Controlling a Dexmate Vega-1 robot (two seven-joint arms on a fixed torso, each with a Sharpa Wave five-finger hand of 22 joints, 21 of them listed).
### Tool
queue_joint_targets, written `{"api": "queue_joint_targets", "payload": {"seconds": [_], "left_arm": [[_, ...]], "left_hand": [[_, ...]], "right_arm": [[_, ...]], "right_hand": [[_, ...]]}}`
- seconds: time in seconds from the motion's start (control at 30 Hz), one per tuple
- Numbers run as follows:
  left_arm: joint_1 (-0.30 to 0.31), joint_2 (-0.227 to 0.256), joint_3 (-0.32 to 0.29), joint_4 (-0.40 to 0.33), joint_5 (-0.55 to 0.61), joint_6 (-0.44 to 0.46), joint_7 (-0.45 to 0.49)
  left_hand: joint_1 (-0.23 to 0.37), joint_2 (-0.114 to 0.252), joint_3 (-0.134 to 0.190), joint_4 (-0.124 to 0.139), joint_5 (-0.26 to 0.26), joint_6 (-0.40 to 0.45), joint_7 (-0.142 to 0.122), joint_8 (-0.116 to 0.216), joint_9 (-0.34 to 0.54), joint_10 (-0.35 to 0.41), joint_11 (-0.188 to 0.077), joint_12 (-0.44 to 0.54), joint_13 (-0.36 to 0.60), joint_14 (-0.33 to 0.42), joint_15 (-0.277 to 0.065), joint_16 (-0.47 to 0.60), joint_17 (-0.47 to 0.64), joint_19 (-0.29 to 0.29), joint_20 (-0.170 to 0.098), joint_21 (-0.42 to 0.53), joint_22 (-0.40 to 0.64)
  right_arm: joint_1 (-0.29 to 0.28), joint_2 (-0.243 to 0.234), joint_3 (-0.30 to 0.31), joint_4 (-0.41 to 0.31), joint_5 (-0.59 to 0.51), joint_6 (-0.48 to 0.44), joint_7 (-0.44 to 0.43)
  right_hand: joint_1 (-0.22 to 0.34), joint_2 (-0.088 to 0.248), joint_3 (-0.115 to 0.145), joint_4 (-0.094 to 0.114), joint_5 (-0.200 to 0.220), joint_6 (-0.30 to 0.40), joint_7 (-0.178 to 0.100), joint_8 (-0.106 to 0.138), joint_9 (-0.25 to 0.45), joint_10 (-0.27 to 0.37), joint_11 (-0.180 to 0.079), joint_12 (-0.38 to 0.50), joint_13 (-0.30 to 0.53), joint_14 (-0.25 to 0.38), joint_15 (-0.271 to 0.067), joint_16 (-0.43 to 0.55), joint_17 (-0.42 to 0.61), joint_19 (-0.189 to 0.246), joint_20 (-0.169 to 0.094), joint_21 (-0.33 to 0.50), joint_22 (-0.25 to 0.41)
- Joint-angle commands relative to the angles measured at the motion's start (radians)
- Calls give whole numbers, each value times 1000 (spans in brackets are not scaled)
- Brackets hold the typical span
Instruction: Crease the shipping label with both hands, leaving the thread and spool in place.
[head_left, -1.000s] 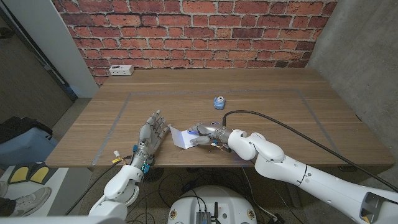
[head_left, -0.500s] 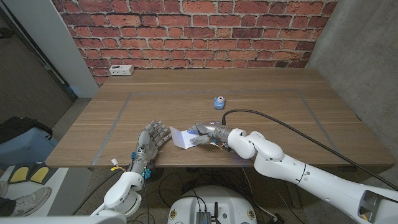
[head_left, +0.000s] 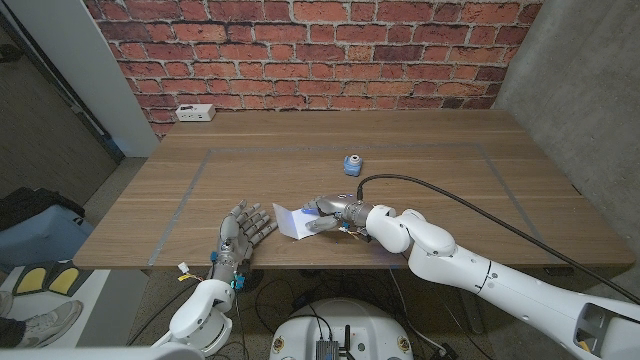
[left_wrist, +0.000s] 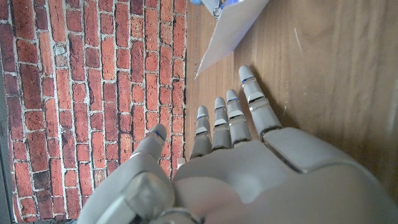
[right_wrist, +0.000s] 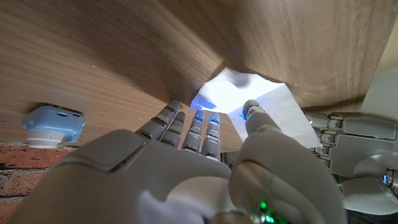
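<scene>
The white shipping label (head_left: 293, 222) lies on the wooden table (head_left: 450, 170) near its front edge, about midway along it, one side lifted off the wood so the sheet stands partly folded rather than flat. My right hand (head_left: 327, 215) comes in from the right and grasps that label, my fingers (right_wrist: 205, 124) laid over its upper face and my thumb on its near side; in the right wrist view the paper glows bluish-white just past my fingertips. My left hand (head_left: 243, 232) sits just beside the label on its left, apart from the paper, released and holding nothing, with its fingers (left_wrist: 252, 99) spread and pointing toward the sheet's corner, which shows in the left wrist view beyond them. The small blue spool of thread (head_left: 352, 165) stands farther back on the table, behind my right hand and well apart from the label. A taped rectangular outline (head_left: 200, 170) marks the tabletop around all of this. At the table's back left corner rests a white power strip (head_left: 194, 113), close against the red brick wall (head_left: 320, 50).
</scene>
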Motion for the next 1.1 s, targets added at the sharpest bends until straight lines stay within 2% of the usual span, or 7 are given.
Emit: {"api": "queue_joint_targets", "payload": {"seconds": [0.03, 0.23, 0.37, 0.57, 0.7, 0.87, 1.1], "left_arm": [[-25, 65, -32, -12, -115, 45, -125], [-37, 84, -42, -20, -145, 54, -164], [-38, 91, -42, -22, -145, 57, -170], [-50, 109, -36, -13, -107, 59, -169], [-65, 123, -34, -13, -88, 72, -163], [-95, 136, -23, -4, -62, 90, -159], [-149, 166, -3, 13, -66, 130, -205]], "left_hand": [[8, 11, 13, -5, 5, -2, 57, -11, 0, 7, -1, -9, 5, 8, -4, -7, 2, 16, -3, -9, -1], [7, 6, 26, -17, 5, 16, 60, -22, -4, 62, -4, -11, 4, 64, -6, 0, 2, 113, -19, 3, 0], [20, 23, 48, -25, 15, 40, 61, -21, -4, 89, -2, -13, 4, 105, -3, 2, 1, 159, -19, 7, 0], [23, 35, 59, -22, 18, 35, 60, -27, -4, 87, -1, -20, 4, 99, -6, -5, 2, 149, -26, -4, 1], [10, 35, 56, -9, 14, 14, 60, -36, -3, 81, -1, -28, 5, 85, -14, -10, 6, 130, -30, -18, 1], [-13, 35, 51, 15, 7, 89, 59, -4, 10, 85, -1, -31, 7, 84, -13, -8, 7, 131, -30, -25, 2], [-18, 38, 53, 22, 6, 105, 60, 2, 15, 91, -1, -30, 7, 86, -7, -8, 7, 130, -32, -29, 2]], "right_arm": [[-7, 0, 8, 7, 35, 17, -26], [-14, -4, 7, 1, 37, 12, -33], [-18, -8, 10, -5, 37, 11, -40], [-21, -13, 10, -11, 41, 14, -39], [-22, -16, 12, -13, 41, 18, -41], [-25, -21, 15, -19, 41, 16, -40], [-29, -26, 20, -17, 46, 17, -42]], "right_hand": [[13, -2, 0, 6, -3, -3, -1, -2, 5, 4, 7, -3, 5, 0, -21, 8, 2, 10, 7, 4, 3], [12, -4, -2, 7, -3, -3, 1, -2, 5, 4, 12, -3, 5, 1, -20, 8, 2, 10, 8, 4, 3], [11, -5, -5, 8, -3, -2, 1, -2, 5, 4, 14, -3, 5, 1, -20, 9, 2, 9, 9, 4, 3], [11, -6, -7, 9, -3, -1, 2, -2, 5, 6, 15, -3, 5, 3, -19, 9, 2, 10, 10, 4, 3], [11, -7, -8, 9, -2, 1, 2, -1, 5, 8, 15, -2, 5, 3, -18, 9, 2, 10, 10, 4, 3], [11, -8, -9, 9, -2, 0, 3, -1, 5, 9, 14, -2, 5, 3, -18, 9, 2, 10, 11, 4, 3], [11, -9, -12, 9, -2, 2, 5, -1, 5, 12, 11, -1, 5, 4, -18, 9, 2, 10, 13, 4, 3]]}}
